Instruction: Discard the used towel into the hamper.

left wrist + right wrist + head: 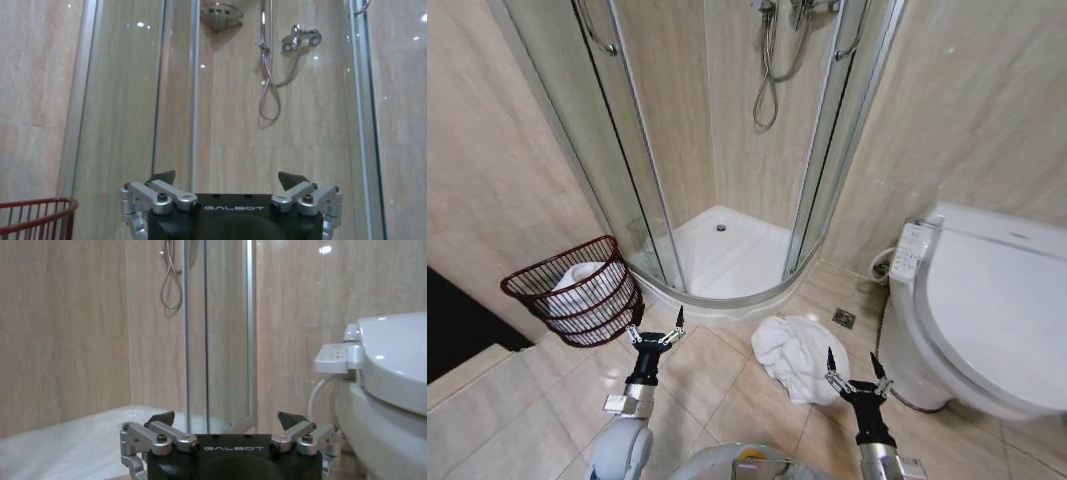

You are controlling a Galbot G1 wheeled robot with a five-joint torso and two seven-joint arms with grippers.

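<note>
A crumpled white towel (800, 355) lies on the tiled floor in front of the shower, left of the toilet. The hamper (577, 291), a dark red wire basket with white cloth inside, stands at the left against the wall; its rim (37, 212) also shows in the left wrist view. My left gripper (658, 326) hangs open just right of the hamper, nothing between its fingers. My right gripper (854, 367) is open too, held at the towel's right edge beside the toilet base. Both grippers (227, 179) (227, 419) point roughly level, forward toward the shower and wall.
The curved glass shower enclosure (727, 150) with its white tray stands straight ahead. A white toilet (987, 310) with a side control panel fills the right. A floor drain (844, 318) sits beyond the towel. Bare tiles lie between the hamper and the towel.
</note>
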